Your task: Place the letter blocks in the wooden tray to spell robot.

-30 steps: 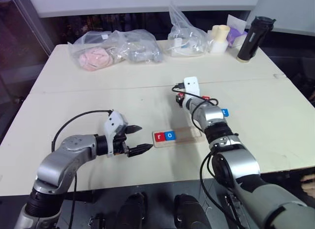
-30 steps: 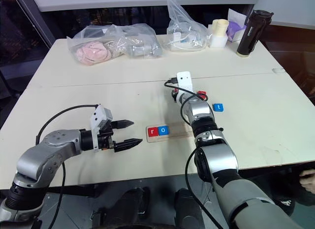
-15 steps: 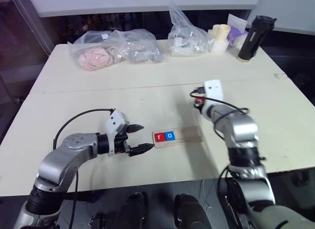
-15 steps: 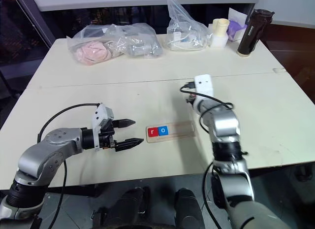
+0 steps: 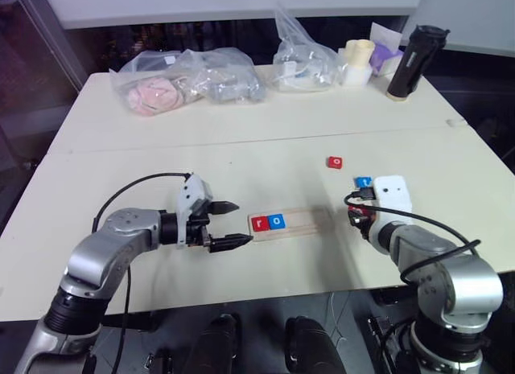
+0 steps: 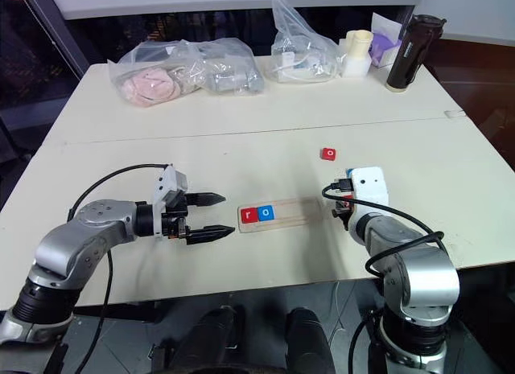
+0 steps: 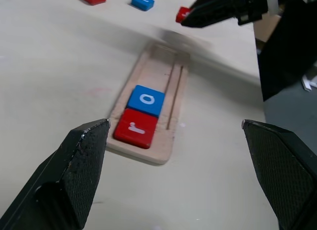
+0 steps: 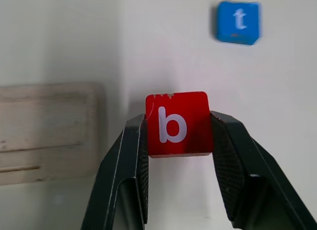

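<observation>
The wooden tray (image 5: 302, 221) lies at the table's middle front. A red r block (image 5: 260, 223) and a blue o block (image 5: 277, 222) sit side by side at its left end. My right gripper (image 8: 178, 117) is shut on a red b block (image 8: 173, 126), held just above the table off the tray's right end. A blue t block (image 5: 363, 182) lies just beyond that gripper, and a red o block (image 5: 335, 162) lies farther back. My left gripper (image 5: 239, 222) hovers open just left of the tray, pointing at its left end.
Clear plastic bags (image 5: 189, 80) with soft items lie along the table's far side, with another bag (image 5: 302, 64), pale cups (image 5: 360, 60) and a black bottle (image 5: 412, 62) at the back right. The table's front edge (image 5: 265, 297) runs close below the tray.
My right arm has drawn back from the loose blocks toward the front edge with the red b block in its fingers. The red o and blue t blocks are uncovered. The left gripper stays put.
</observation>
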You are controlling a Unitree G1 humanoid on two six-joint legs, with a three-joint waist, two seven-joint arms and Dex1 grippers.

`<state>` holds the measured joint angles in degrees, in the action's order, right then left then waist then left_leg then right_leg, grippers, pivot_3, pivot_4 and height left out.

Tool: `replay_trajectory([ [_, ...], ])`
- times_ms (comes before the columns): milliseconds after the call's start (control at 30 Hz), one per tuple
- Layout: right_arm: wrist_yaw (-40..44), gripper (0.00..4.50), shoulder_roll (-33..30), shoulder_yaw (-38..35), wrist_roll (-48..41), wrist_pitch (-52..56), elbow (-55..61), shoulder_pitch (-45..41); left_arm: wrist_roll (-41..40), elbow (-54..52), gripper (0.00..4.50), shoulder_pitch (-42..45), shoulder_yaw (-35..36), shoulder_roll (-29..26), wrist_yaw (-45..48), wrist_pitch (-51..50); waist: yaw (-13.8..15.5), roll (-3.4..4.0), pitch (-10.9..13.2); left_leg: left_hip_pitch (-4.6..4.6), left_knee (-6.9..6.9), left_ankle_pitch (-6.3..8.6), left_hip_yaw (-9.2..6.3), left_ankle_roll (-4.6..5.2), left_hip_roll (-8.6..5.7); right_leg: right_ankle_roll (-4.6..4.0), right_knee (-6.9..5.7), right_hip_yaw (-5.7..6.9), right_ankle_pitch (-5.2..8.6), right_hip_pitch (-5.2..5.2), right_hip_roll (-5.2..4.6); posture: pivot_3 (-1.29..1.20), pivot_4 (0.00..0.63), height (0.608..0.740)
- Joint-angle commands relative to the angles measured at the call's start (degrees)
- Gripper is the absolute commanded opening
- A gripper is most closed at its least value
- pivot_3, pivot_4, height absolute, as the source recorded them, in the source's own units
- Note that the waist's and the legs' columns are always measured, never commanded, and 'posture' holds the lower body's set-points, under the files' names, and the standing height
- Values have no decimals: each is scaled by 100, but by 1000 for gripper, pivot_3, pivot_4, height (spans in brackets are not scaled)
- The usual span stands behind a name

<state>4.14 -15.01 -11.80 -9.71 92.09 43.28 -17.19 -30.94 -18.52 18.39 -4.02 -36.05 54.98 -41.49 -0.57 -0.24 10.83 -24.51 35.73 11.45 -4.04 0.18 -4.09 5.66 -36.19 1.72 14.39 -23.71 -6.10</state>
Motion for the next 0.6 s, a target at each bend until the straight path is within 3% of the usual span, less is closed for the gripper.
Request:
replay_trajectory([
  [33, -129, 1181, 100, 23, 65, 41, 47, -97, -13, -100, 4500, 61, 14, -81, 63, 118, 0, 0, 0, 0, -1, 0, 0, 0, -1, 0, 2, 0, 0, 0, 0, 0, 150, 725],
  [167, -144, 1181, 128, 147, 87, 41, -180, -147, 42, -186, 4500, -65, -19, -139, 37, 154, -4, 0, 0, -1, -2, 0, 0, 0, -2, 1, 3, 0, 0, 0, 0, 0, 150, 725],
  [300, -70, 3256, 48, 255, 50, 40, -242, -118, -32, -270, 4500, -97, 28, -187, 22, 99, -3, 0, 0, 0, -4, 0, 0, 0, -1, 0, 3, 0, 0, -1, 0, 0, 150, 725],
  [400, 19, 4466, -44, 221, 30, 40, -257, -117, -17, -246, 4500, -55, 4, -181, 10, 107, 10, 0, 0, -1, -3, 0, 0, 0, -1, 0, 4, 1, 0, 1, 0, 0, 150, 725],
  [467, 434, 4466, -488, 289, -199, -100, -257, -145, 1, -195, 4500, 15, -44, -136, 15, 137, 12, 1, 1, 0, -3, 0, 0, 0, -1, 0, 6, 1, 0, 2, 0, 0, 150, 725],
  [600, 2013, 4466, -2086, 612, -921, -1127, -393, -86, 66, -65, 4500, 113, -171, -44, 56, 254, 10, -1, 6, -1, 2, 1, 3, 2, -6, 2, 14, 7, 1, 9, -3, 0, 150, 725],
])
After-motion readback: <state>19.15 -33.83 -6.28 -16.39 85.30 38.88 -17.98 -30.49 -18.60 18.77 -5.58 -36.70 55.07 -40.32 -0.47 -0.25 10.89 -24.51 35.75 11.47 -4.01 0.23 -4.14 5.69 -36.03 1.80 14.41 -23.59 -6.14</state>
